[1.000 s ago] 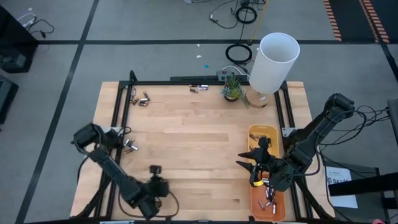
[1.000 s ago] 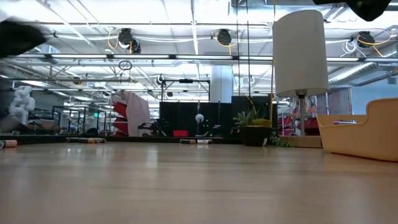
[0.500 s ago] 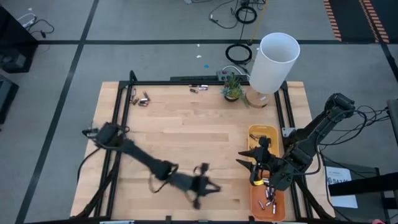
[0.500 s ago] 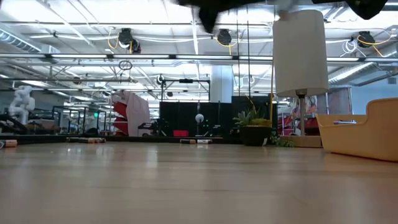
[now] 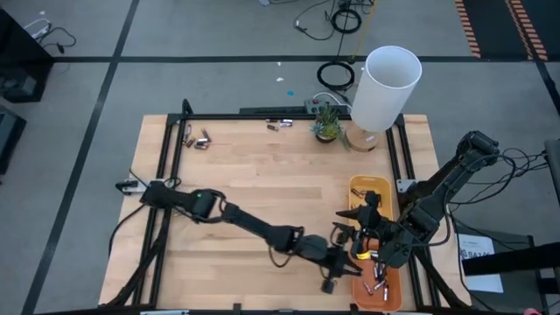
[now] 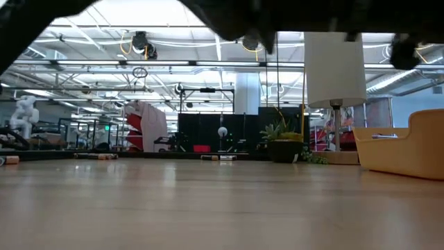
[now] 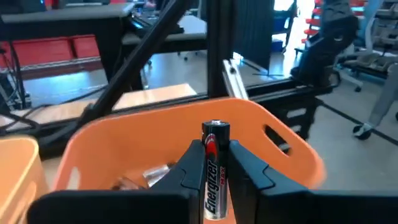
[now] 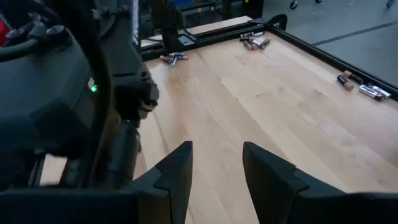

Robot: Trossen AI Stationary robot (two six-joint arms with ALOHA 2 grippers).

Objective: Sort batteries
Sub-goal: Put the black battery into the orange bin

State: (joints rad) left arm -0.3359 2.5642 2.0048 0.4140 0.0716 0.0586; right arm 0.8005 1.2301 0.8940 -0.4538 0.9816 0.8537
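The left gripper (image 7: 214, 168) has its jaws clamped on a black-and-silver Energizer cylindrical battery (image 7: 215, 169), which stands upright between the two dark fingers with its capped end poking up past their tips, so its long axis runs across the fingers rather than along them. Straight ahead of that cell, at twelve o'clock from the jaws in the left wrist view, sits the orange plastic tray (image 7: 292, 146), its far rim beyond the fingertips and a few silvery loose cells (image 7: 149, 175) lying on its floor. That is the relation the next move seems to turn on: it isn't clear whether the battery is held over the tray's hollow, so whether a short carry forward is needed before letting go can't be told. In the high view the left arm reaches far across the pale wooden surface (image 5: 262, 175) toward four o'clock, its gripper (image 5: 337, 262) at the tray (image 5: 391, 296) at the surface's right side, where small batteries in the tray (image 5: 379, 284) show. The right gripper (image 8: 214, 165) hangs near the same tray with its jaws apart and nothing between them, looking out over bare wood; it is as near the tray as the left one, so the two arms are crowded and could brush. More scattered batteries (image 5: 199, 140) lie well apart at eleven o'clock on the surface, with another small group (image 5: 279, 125) at twelve o'clock by the far rail.
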